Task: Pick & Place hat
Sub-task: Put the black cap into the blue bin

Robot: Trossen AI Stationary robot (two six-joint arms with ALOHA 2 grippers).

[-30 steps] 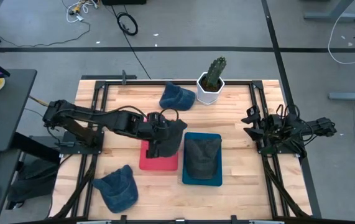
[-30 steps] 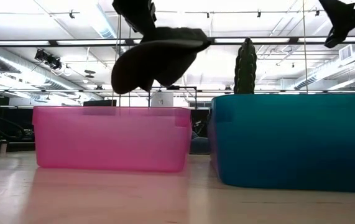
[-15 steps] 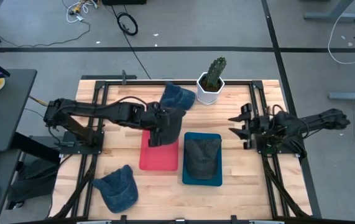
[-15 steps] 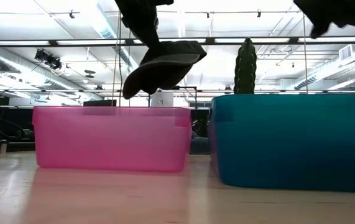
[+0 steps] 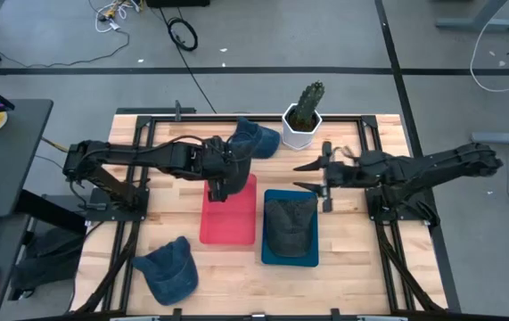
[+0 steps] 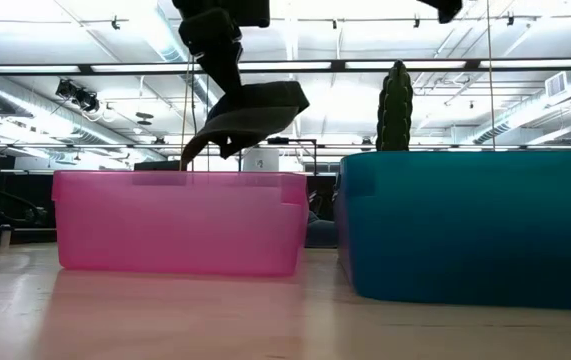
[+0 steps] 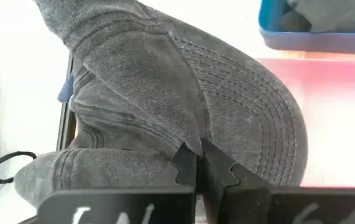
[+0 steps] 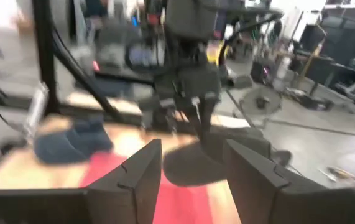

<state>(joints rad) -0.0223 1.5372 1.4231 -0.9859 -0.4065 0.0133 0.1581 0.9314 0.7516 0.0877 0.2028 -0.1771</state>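
My left gripper (image 5: 221,181) sits just above centre in the high view, over the far end of the pink bin (image 5: 229,219), and its fingers (image 7: 186,171) are pinched together on the fabric of a dark grey hat (image 7: 183,106). In the low view that hat (image 6: 250,112) hangs clear above the pink bin (image 6: 180,222), not touching its rim. Its long axis runs roughly side to side in that frame and is tilted, the left end drooping toward the bin and the right end held higher. From the left wrist view I see the stitched brim curving out away from the fingers toward the pink bin (image 7: 326,118), with the crown bunched up nearer the gripper.

My right gripper (image 5: 324,176) is reaching in from the right of the high view, just above the blue bin (image 5: 290,257), and its two fingers (image 8: 141,171) stand well apart with nothing between them.

A second dark hat (image 5: 290,225) lies in the blue bin. A blue hat (image 5: 254,139) rests on the table near the top centre, beside a potted cactus (image 5: 305,114), and another blue hat (image 5: 168,269) lies at lower left.
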